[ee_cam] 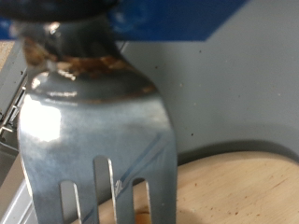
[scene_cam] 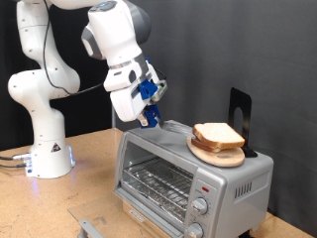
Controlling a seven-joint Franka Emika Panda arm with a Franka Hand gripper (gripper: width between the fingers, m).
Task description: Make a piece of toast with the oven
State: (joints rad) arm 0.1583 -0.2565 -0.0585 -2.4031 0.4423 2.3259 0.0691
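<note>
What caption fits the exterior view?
Gripper carrying a fork above the oven, beside the toast on its board.

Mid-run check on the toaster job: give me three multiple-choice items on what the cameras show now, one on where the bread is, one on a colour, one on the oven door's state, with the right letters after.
1. Where is the piece of toast?
A. On the round wooden board on top of the oven
B. On the wire rack inside
C. On the table

2. What colour is the tool handle at the gripper?
A. Red
B. Blue
C. Green

3. How is the oven's glass door?
A. Hanging fully open
B. Taken off
C. Shut

Answers: 1 A, the exterior view shows the slice lying on the board on the oven's roof. 2 B, a blue handle shows at the gripper, and the wrist view shows a metal fork below it. 3 A, the door lies open in front of the oven.
</note>
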